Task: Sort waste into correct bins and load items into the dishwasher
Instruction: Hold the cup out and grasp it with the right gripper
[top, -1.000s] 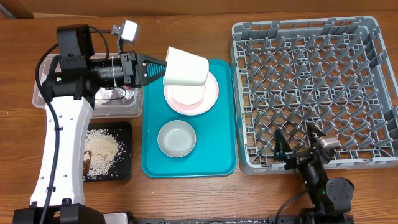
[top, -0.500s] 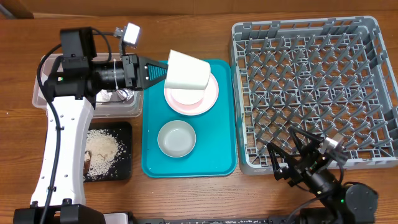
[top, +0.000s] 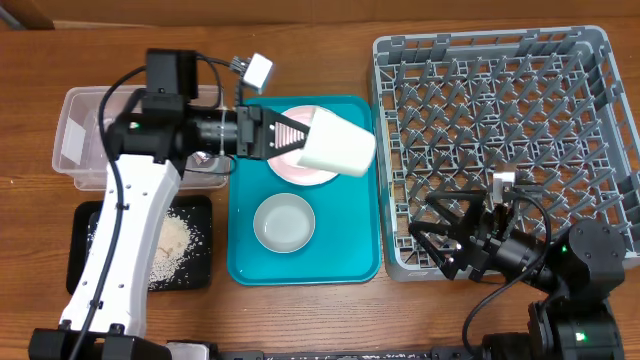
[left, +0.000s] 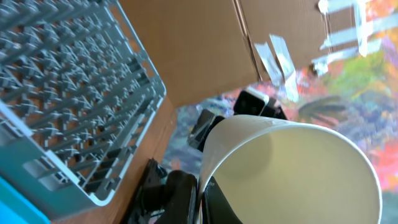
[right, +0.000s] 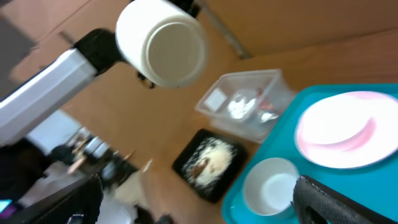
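From above, the left gripper is clamped on the rim of the cup, which it holds on its side in the air. The plate lies right under the fingers on the teal tray. The rack is ahead of the fingertips. I judge the cup is held high and turned that way so it can be carried across and loaded. The bowl sits on the teal tray beside the gripper. The tub and the black tray of crumbs are behind it, alongside its arm. The right gripper hovers at the rack's near edge with its fingers spread wide and nothing between them. It faces the teal tray, probably waiting for the cup or the bowl.

In the left wrist view, the cup's open mouth faces the camera and fills the lower right. The dark fingertips show at the bottom, pinching the cup's rim. The rack lies beyond and below.

In the right wrist view, the cup's base hangs up ahead at the end of the other arm. Below it are the tub, black tray, plate and bowl. Its own dark fingers show blurred at both lower corners, far apart and empty.
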